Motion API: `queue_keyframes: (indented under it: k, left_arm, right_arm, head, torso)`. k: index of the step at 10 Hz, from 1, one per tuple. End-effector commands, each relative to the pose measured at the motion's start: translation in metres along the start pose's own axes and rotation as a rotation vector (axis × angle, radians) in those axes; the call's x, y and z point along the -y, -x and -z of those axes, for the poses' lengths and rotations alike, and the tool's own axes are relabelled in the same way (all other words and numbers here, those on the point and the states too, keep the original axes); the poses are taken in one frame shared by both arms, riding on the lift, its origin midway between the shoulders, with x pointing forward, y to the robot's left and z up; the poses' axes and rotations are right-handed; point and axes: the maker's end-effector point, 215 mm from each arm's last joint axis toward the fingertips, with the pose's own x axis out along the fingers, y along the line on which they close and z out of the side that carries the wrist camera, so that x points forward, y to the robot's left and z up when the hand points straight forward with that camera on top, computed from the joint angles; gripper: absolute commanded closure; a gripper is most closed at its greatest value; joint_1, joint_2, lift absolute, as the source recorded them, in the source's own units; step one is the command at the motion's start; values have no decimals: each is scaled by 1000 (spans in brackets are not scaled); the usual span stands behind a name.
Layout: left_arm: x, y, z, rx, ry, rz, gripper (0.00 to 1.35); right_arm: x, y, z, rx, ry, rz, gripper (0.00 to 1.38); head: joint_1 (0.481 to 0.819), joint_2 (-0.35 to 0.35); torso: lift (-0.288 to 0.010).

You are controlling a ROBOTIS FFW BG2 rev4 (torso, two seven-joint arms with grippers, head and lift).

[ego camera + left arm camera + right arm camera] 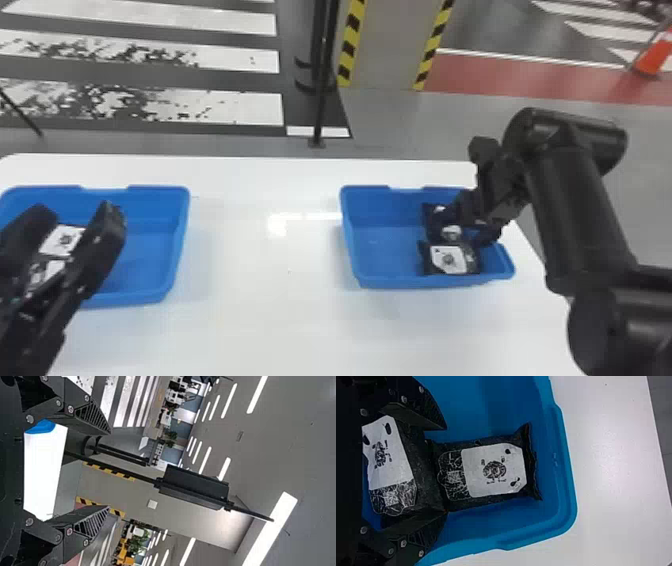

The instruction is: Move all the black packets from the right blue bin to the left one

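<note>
Right gripper (pixel 462 239) spread around black packet (pixel 424 471); dark-printed white label (pixel 395 465).

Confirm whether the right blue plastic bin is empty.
Not empty: in the bin, one white-labelled black packet lies between the open fingers of the right gripper, another beyond them.

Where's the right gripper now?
The right gripper, open, is over the right part of the right blue bin in the head view, its fingers on either side of a black packet in the right wrist view.
</note>
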Motion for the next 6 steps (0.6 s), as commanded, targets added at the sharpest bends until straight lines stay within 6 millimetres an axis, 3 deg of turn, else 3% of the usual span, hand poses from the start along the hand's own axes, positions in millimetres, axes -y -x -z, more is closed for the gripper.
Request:
queue_keyframes:
  k: [1, 6]
  left_arm:
    - [0, -1, 1, 0, 2, 1, 410]
    - [-1, 0, 0, 9, 8, -2, 409]
  right_arm:
    - [-1, -2, -1, 5, 0, -6, 280]
    - [2, -6, -12, 51, -8, -10, 280]
  head:
    - [695, -199]
    - [695, -198]
  torso:
    - [-140]
    - [-140]
